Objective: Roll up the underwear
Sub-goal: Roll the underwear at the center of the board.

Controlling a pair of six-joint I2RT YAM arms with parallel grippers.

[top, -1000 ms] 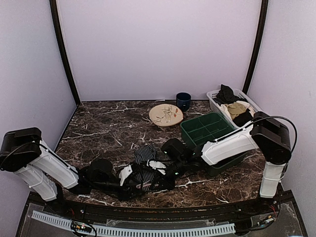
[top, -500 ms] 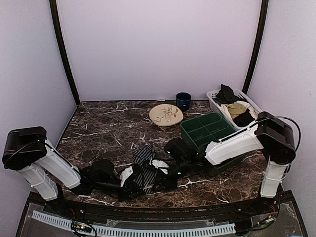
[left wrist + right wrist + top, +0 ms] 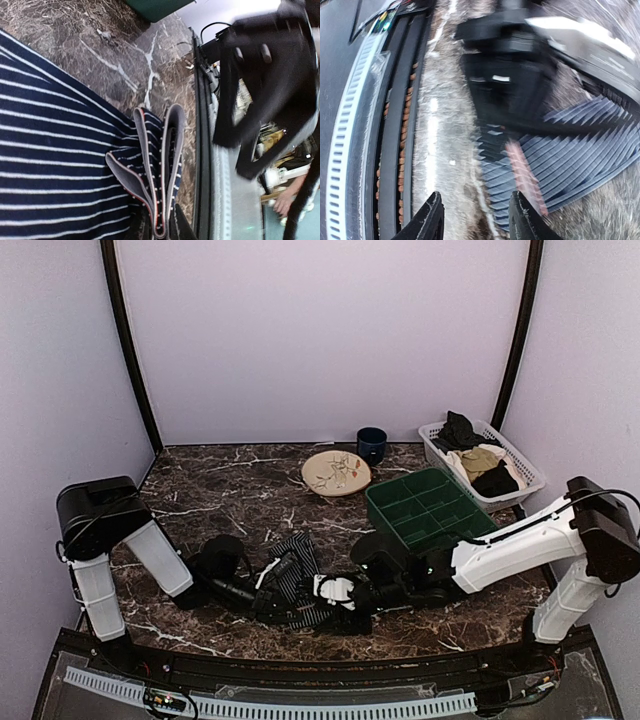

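Looking down from the top camera, we found the underwear (image 3: 303, 575) lying mostly flat on the surface (image 3: 200, 505) at its 6 o'clock side, near the front edge. Its long axis ran roughly from 11 to 5 o'clock. Both arms reached low toward it, the left arm (image 3: 165, 560) from 9 o'clock and the right arm (image 3: 510, 550) from 3 o'clock, with their forearms close to the marble.

The left fingers (image 3: 274, 576) sat at the cloth's 9 o'clock side. In the left wrist view the waistband (image 3: 167, 150), folded into several layers, gathered down into them, so we judged them closed narrow on a pinch of the underwear.

The right fingers (image 3: 476, 220) stood apart with nothing between them. In the right wrist view the striped cloth lay at about 1 o'clock from their tips, just beyond them and, as far as we could tell, not touching. From above they hovered at the garment's 5 o'clock corner.

We judged the roll barely begun, with one edge folded and the rest flat. The left arm held the cloth, so we expected the next turn to run along the long axis toward 11 o'clock, with the right fingers free to tuck.
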